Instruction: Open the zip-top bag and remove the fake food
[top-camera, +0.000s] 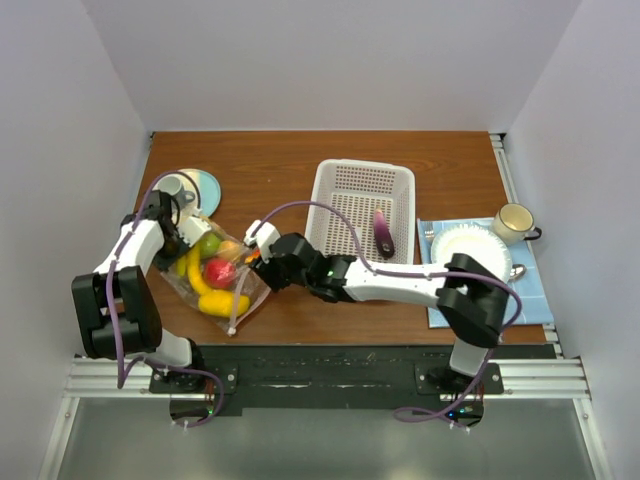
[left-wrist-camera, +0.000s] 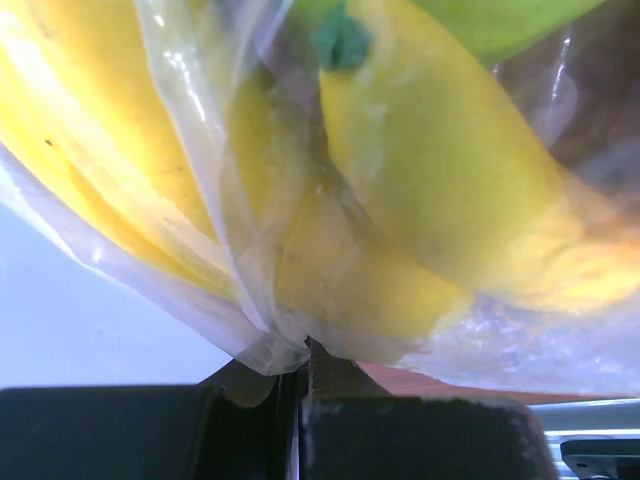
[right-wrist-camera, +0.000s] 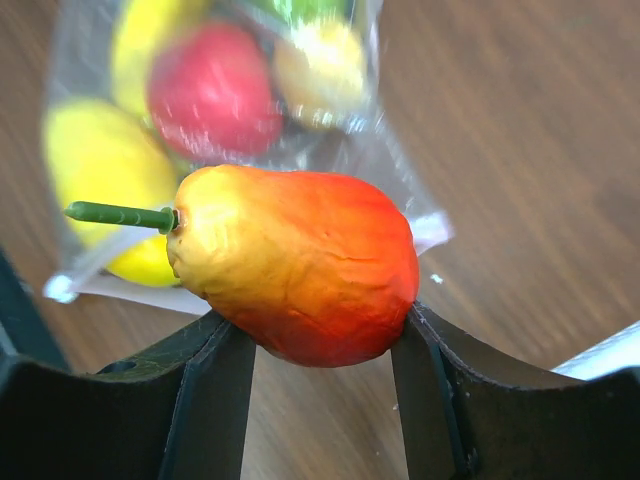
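Note:
The clear zip-top bag (top-camera: 215, 285) lies at the table's left with yellow bananas (top-camera: 222, 303), a red fruit (top-camera: 220, 272) and a green one (top-camera: 209, 242) inside. My left gripper (top-camera: 187, 240) is shut on the bag's plastic (left-wrist-camera: 262, 345) at its far-left edge; the bananas (left-wrist-camera: 440, 190) fill that wrist view. My right gripper (top-camera: 254, 256) sits at the bag's right side, shut on an orange-red pear-shaped fruit (right-wrist-camera: 300, 262) with a green stem, held above the table. The bag (right-wrist-camera: 215, 110) lies to its left. A purple eggplant (top-camera: 383, 232) lies in the white basket (top-camera: 340, 178).
A light blue plate with a white cup (top-camera: 185, 187) stands behind the bag. At the right, a blue mat (top-camera: 535, 295) holds a white plate (top-camera: 468, 245) and a cream mug (top-camera: 513, 222).

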